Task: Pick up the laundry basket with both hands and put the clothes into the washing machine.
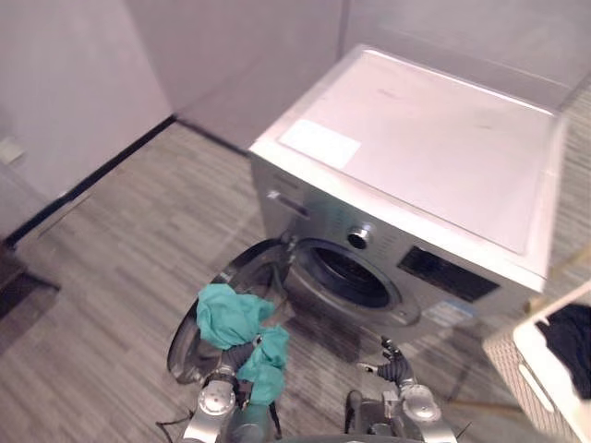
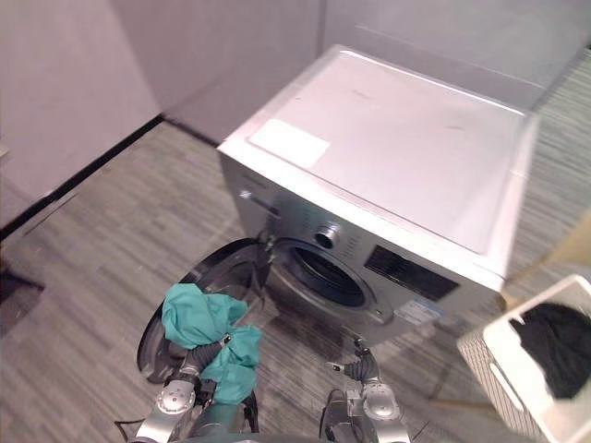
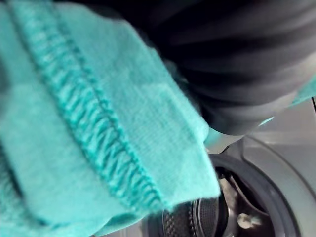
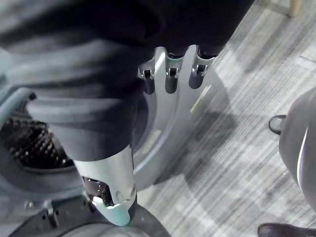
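My left hand [image 1: 237,355] holds a bunched teal cloth [image 1: 226,314] up in the air, low in front of the washing machine [image 1: 434,138]. Part of the cloth hangs down beside the wrist. Close up in the left wrist view, the teal cloth [image 3: 98,123] lies across the hand with the drum [image 3: 197,217] past it. The machine's round door [image 2: 157,346] is swung open to the left and the drum opening [image 1: 351,277] is dark. My right hand [image 1: 397,369] hovers open and empty below the opening, its fingers [image 4: 170,79] relaxed. The white laundry basket [image 2: 499,360] stands on a wooden stand at the right with dark clothes [image 2: 559,337] in it.
Grey wood-pattern floor [image 1: 138,240] stretches left of the machine up to a wall with a dark skirting board [image 1: 102,175]. A pale wooden leg [image 2: 554,258] rises near the basket at the right edge.
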